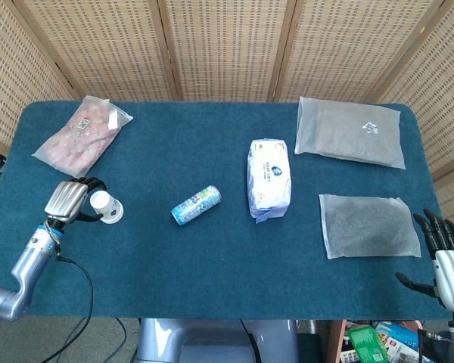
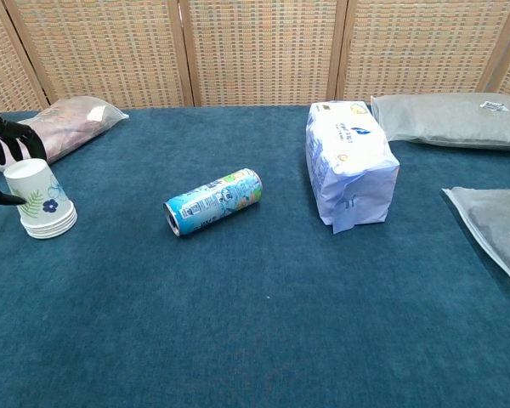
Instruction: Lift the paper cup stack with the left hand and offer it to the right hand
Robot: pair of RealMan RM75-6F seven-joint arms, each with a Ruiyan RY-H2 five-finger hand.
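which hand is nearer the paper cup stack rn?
Left. The left hand is right beside the paper cup stack, fingers around its top. The right hand sits off the table's near right corner.

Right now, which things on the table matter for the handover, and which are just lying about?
Job:
paper cup stack, upside down
left hand, fingers curled around the stack
right hand, off the table edge

Lying about:
drink can
tissue pack
pink bag
two grey bags
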